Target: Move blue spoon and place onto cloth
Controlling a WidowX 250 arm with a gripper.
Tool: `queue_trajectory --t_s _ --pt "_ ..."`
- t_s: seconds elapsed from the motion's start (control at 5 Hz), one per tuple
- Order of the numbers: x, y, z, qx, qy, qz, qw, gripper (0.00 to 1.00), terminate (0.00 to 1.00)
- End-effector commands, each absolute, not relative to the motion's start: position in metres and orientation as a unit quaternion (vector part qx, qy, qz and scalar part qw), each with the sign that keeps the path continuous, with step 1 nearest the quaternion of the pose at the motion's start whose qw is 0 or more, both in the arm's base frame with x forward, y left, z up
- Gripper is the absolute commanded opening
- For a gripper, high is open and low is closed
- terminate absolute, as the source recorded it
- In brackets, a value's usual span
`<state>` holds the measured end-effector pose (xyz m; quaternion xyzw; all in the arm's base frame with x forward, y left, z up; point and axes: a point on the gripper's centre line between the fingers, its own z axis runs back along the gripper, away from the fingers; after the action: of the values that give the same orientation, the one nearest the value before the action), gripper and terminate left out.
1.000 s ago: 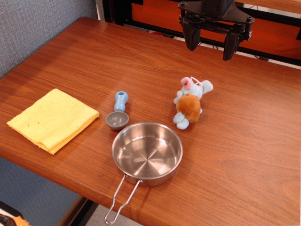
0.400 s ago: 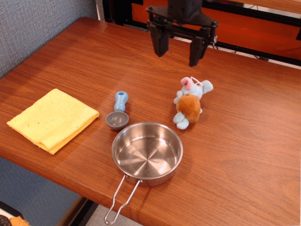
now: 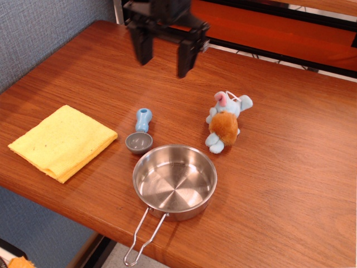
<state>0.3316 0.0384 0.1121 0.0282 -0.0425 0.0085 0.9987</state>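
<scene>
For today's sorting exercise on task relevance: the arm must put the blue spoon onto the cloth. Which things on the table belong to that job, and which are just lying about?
Belong to the job:
- blue spoon
- yellow cloth
- gripper, open above the table

Just lying about:
- steel pan with wire handle
- plush toy

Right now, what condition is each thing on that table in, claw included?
gripper: open, holding nothing, above the table behind the spoon.
blue spoon: lying on the wood, bowl facing up, apart from the cloth.
cloth: folded flat, nothing on it.
steel pan: upright, empty, wire handle sticking out past the table's front edge.
plush toy: lying on the table.
</scene>
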Motion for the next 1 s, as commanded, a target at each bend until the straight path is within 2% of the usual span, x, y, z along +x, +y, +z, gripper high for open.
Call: queue_trajectory --t_s 0.0,0.2,0.8 --pt "0.329 0.061 0.092 0.041 -0.054 0.051 0.996 1.0 0.0" --pt "0.325 0.066 0.079 0.052 -0.029 0.06 0.996 1.0 0.0" --pt "0.326 0.071 0.035 0.053 0.009 0.089 0.995 1.0 0.0"
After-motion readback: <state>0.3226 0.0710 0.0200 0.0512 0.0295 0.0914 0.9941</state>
